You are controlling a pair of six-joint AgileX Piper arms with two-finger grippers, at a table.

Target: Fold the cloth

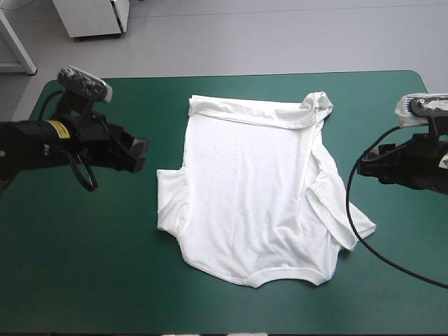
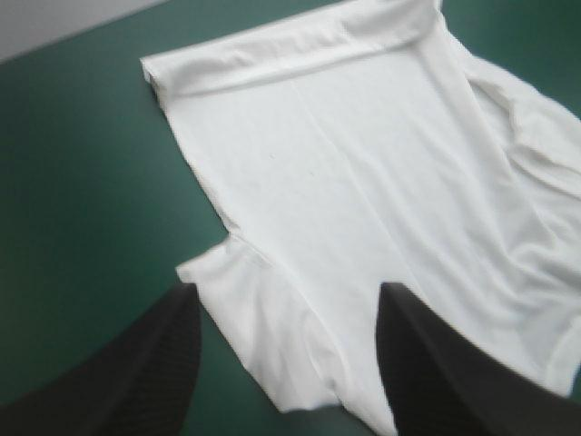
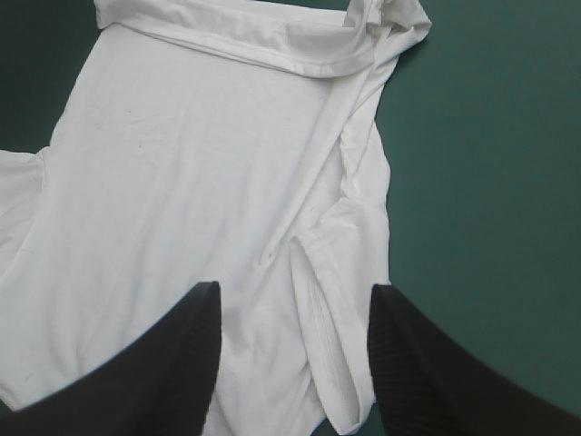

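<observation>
In the high view the T-shirt point(image 1: 252, 189) lies spread in the middle of the tabletop point(image 1: 84, 273), hem toward the far edge and neck toward the near edge. It seems laid open this way so each side can be taken and folded inward. The hem is turned over in a band, and the side toward the right edge is rumpled, its sleeve twisted. The left fingers point(image 1: 136, 155) and right fingers point(image 1: 367, 166) flank the shirt and point inward at it. Both stand apart from the cloth and hold nothing.

In the left wrist view the left fingers point(image 2: 154, 363) are spread wide and empty. The left sleeve point(image 2: 245, 313) lies ahead of and between them, so the arm looks lined up for that sleeve.

In the right wrist view the right fingers point(image 3: 172, 363) are likewise parted and empty. They are angled down over the twisted right sleeve point(image 3: 327, 354), probably the next thing to grasp or smooth.
</observation>
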